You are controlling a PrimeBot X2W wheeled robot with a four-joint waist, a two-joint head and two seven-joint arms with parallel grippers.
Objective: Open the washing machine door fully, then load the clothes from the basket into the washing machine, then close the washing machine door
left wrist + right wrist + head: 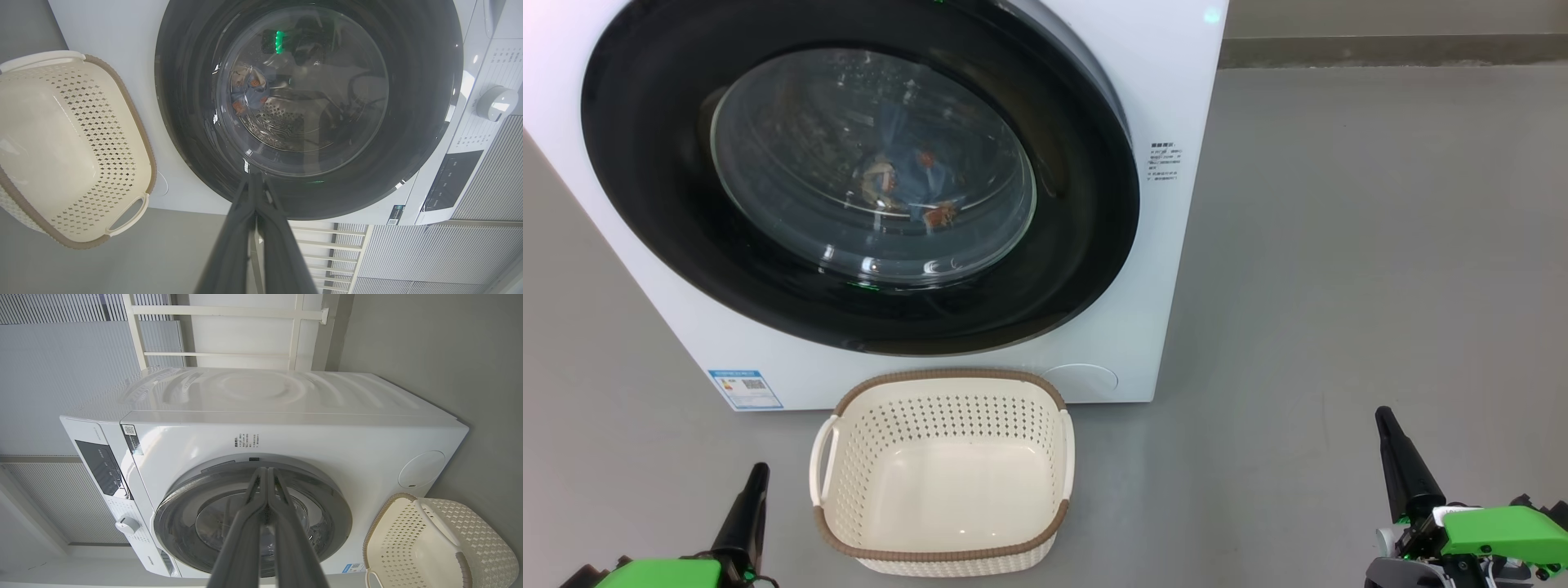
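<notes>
Two grippers are idling low in the head view, both empty. The left gripper (758, 472) is sitting at 7 o'clock with its tip pointing up. It is hanging over bare floor (1339, 245), just beside the basket but not touching it. Its fingers (233, 245) are pressing together and gripping nothing. In the left wrist view they are lining up with the door's dark rim, though the head view is putting this gripper well back from the machine.

A blue label sticker (745, 389) is showing at the machine's lower left corner. The basket (947, 377) is standing upright at 6 o'clock, just in front of the washing machine (1168, 245), with its bare bottom showing and nothing lying in it.

The washing machine door (645, 180) is taking up 11 to 12 o'clock and looking shut flush against the front. The right wrist view is showing no gap at the rim either.

The clothes (907, 184) are lying inside the drum, blue fabric with orange bits showing through the glass. I cannot tell how many pieces.

The right gripper (1384, 418) is resting at 4 o'clock, well apart from basket and machine. Its fingers (245, 539) are closing tight on nothing.

Progress, judging from this: opening, loading and closing are all looking done. Nothing seems left, but whether the latch is catching cannot be told.
</notes>
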